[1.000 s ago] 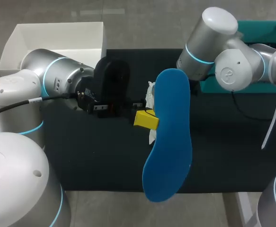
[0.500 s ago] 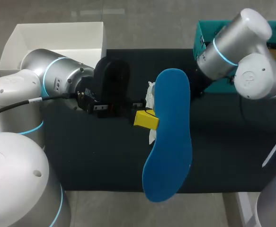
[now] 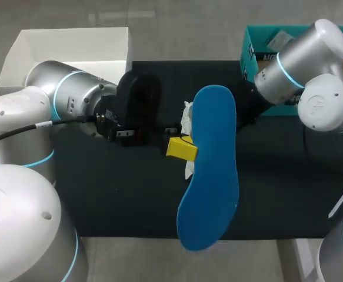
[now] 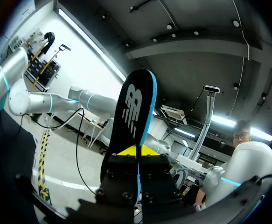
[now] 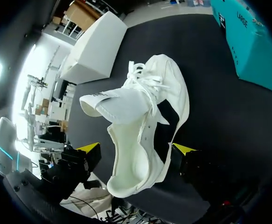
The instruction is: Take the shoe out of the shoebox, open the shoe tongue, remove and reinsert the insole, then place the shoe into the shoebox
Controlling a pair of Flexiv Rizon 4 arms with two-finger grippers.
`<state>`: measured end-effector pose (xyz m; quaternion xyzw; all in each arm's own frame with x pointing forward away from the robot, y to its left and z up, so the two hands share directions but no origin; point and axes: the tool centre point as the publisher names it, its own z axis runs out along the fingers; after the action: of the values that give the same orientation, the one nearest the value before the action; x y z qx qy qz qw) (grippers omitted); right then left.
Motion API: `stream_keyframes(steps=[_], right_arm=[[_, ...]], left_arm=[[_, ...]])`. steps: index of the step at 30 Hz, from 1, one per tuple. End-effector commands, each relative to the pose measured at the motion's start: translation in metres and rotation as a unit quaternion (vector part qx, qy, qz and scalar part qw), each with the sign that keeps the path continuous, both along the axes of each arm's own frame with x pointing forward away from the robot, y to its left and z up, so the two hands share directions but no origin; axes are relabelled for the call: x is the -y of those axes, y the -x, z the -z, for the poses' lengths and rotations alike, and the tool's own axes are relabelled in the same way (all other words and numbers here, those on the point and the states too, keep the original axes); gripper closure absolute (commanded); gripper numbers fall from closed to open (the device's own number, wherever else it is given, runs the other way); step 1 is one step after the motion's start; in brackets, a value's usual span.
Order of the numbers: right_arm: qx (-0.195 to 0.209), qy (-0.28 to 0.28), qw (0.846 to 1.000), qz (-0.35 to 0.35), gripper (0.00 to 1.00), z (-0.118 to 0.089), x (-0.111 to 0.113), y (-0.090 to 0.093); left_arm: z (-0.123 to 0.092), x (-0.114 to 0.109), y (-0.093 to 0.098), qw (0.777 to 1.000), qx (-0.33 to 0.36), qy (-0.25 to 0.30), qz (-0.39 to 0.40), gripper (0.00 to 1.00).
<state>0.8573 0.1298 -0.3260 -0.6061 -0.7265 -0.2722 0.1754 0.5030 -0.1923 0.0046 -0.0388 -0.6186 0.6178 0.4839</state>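
My left arm comes in over the bench (image 3: 124,194), which carries a black mat (image 3: 100,176). My left fingers (image 3: 182,148) are clenched on the insole (image 3: 209,170) and hold it above the mat. From overhead I see its blue face, long end toward me. In the left wrist view the insole (image 4: 136,107) stands edge-on, rising straight out from between the left fingers (image 4: 136,150). There it shows a black underside and a blue rim.

The shoe (image 5: 145,135) is white and lies on the mat with its tongue pulled open and the laces loose. Its opening faces my right wrist camera. In the head view the insole covers most of the shoe (image 3: 187,117); only white bits show past its edge.

My right fingers (image 5: 184,149) are released, one yellow tip on each side of the shoe's heel end. One tip stands clearly apart from the shoe. The other sits just beside it, and I cannot tell if that one touches. My right arm (image 3: 303,64) sits over the far right of the bench, in front of the teal shoebox (image 3: 259,53). A white box (image 3: 71,44) stands at the far left corner, well apart from the shoe.
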Motion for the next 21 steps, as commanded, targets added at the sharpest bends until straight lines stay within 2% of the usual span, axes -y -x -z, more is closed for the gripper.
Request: stream_keyframes(steps=[1, 9, 15, 17, 21], right_arm=[[-0.024, -0.222, 0.973, 0.051, 0.00, -0.021, 0.014, 0.009], [-0.047, -0.303, 0.951, 0.043, 0.00, -0.080, 0.019, 0.031], [-0.083, -0.330, 0.940, 0.035, 0.00, -0.107, 0.026, 0.040], [-0.091, -0.354, 0.930, 0.030, 0.00, -0.115, 0.027, 0.042], [-0.097, -0.358, 0.929, 0.013, 0.00, -0.131, 0.027, 0.046]], left_arm=[[0.001, 0.001, -0.001, 1.000, -0.001, 0.002, 0.001, 1.00], [0.001, 0.001, -0.001, 1.000, -0.001, 0.002, 0.001, 1.00], [0.001, 0.001, -0.001, 1.000, -0.001, 0.002, 0.001, 1.00], [0.001, 0.001, -0.001, 1.000, -0.001, 0.002, 0.001, 1.00], [0.001, 0.001, -0.001, 1.000, -0.001, 0.002, 0.001, 1.00]])
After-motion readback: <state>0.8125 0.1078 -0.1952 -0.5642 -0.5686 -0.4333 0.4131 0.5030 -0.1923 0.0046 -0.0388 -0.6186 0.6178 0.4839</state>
